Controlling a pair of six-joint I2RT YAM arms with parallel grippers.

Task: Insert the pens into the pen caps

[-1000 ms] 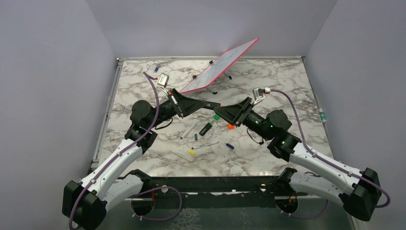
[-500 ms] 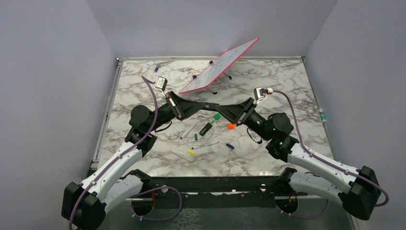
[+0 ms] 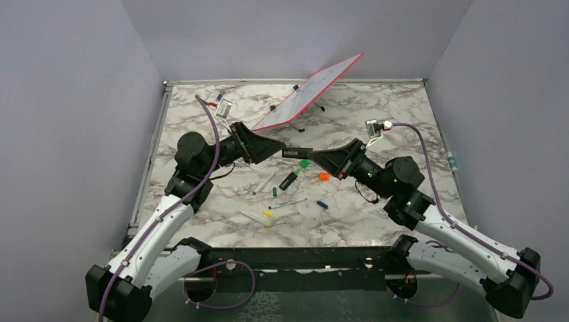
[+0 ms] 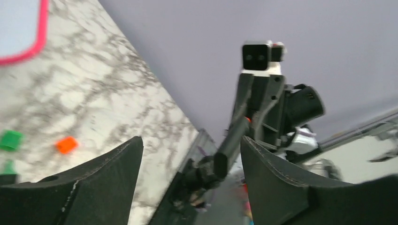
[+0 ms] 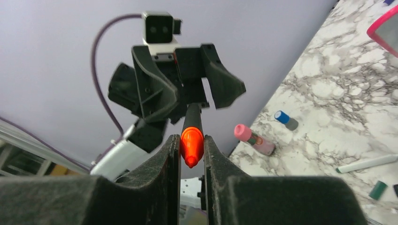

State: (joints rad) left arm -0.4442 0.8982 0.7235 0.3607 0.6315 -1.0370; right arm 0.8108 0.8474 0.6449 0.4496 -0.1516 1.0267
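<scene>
My right fingers (image 5: 117,197) are matt black plastic, faintly grainy. The pen (image 5: 192,143) has a glossy orange plastic tip. The table (image 3: 396,111) is smooth and marble-patterned, and the board (image 3: 305,100) is shiny white.

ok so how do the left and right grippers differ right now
The left gripper stands wide open; the right gripper is shut. The right gripper pinches the black highlighter at its orange end; the left gripper holds nothing, its fingers standing apart on either side of the barrel's other end. Both are raised above the table and face each other tip to tip.
</scene>
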